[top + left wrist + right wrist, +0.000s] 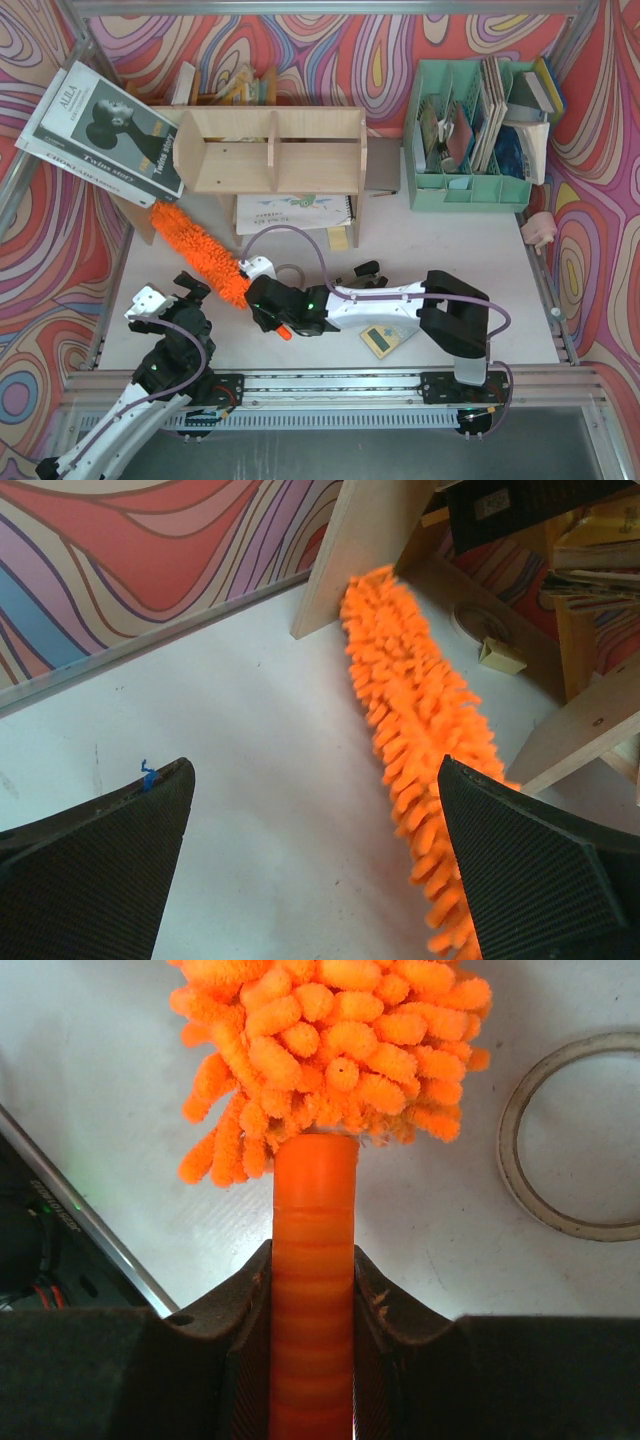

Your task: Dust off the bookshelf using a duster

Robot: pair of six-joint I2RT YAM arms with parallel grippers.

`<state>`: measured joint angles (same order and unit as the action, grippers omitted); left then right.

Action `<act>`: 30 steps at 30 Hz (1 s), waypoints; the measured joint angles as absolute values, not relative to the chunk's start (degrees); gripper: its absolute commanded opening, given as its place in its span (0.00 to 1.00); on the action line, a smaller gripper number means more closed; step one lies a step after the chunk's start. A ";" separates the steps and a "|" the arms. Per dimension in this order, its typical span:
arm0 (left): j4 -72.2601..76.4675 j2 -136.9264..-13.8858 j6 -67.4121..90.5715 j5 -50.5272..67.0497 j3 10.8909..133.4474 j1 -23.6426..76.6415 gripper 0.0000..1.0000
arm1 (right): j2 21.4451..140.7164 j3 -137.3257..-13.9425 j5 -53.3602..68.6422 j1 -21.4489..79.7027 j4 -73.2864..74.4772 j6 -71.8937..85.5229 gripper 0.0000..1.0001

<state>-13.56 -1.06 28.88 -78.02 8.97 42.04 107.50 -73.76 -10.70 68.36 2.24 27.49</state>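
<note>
The right gripper [312, 1305] is clamping its jaws on the stick handle of the long fluffy orange microfibre duster [200, 248], whose tip is touching the left side panel of the light plywood bookshelf [300, 165]. The left gripper [315, 830] is holding its jaws wide, empty. Pushing harder is risking shoving the shelf and toppling the black-and-white book [110, 130] propped beside it.

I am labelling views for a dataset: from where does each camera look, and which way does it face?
Top external: above and behind the arms, looking down on the table, bookshelf and duster; both arms show.
Left wrist: on the left arm, facing the bookshelf's side panel; the open left gripper frames it.
Right wrist: on the right arm, looking along the duster's handle, clamped in the right gripper.
Shared: all show the duster.
</note>
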 measured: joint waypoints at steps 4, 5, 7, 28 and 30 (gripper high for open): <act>-13.56 -1.06 28.88 -78.02 8.97 42.04 0.99 | 108.53 -73.76 -9.69 68.12 3.51 27.49 0.00; -13.56 -1.06 28.88 -78.02 8.97 42.04 0.99 | 108.51 -73.76 -9.76 68.12 3.44 27.46 0.00; -13.56 -1.06 28.91 -78.02 8.97 42.02 0.99 | 108.40 -73.76 -10.04 68.14 3.40 27.38 0.00; -13.56 -1.06 28.91 -78.00 8.97 41.98 0.99 | 104.75 -75.77 -12.97 68.12 1.83 29.91 0.00; -13.56 -1.06 28.91 -78.00 8.97 41.98 0.98 | 106.39 -75.77 -12.19 68.12 3.11 30.68 0.00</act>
